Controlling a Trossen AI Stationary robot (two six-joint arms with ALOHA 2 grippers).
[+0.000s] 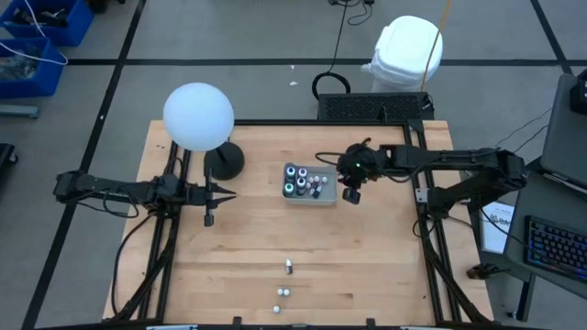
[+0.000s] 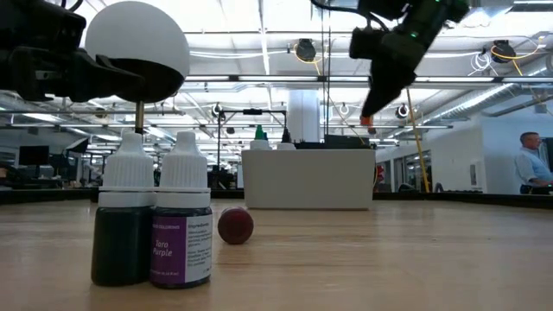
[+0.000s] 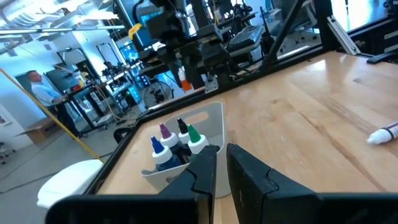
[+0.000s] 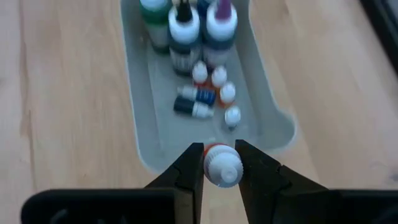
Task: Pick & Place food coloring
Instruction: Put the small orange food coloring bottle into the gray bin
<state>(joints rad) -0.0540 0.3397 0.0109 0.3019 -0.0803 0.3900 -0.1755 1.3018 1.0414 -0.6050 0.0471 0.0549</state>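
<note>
**Operator:** Two upright food-coloring bottles (image 2: 154,225) stand closest to the low camera, with a small red one lying on its side just beside them. Where is the active unit?

**Technician:** Right gripper (image 4: 221,167) is raised above the table, just off the grey tray (image 1: 323,199) at its 3 o'clock end in the overhead view. Its fingers are clamped narrowly on one small white-capped, red-collared vial (image 4: 222,165), held near the cap.

**Operator:** And the other arm?

**Technician:** Left gripper (image 1: 210,217) waits at 9 o'clock of the tray, well apart, fingers nearly together and holding nothing.

**Operator:** Remaining stock?

**Technician:** Several vials and larger bottles already sit in the tray. Four pieces (image 1: 285,293) remain on the table toward 6 o'clock.

**Operator:** Failure modes?

**Technician:** Judgement only.
1. The grip is high on a rounded cap; the vial may pivot or slip on any abrupt move.
2. The vial hangs over the tray rim, not the interior. Release here would likely strike the rim and send it outside.
3. Dropping from height onto the loose vials could scatter them or topple the upright bottles.
</note>
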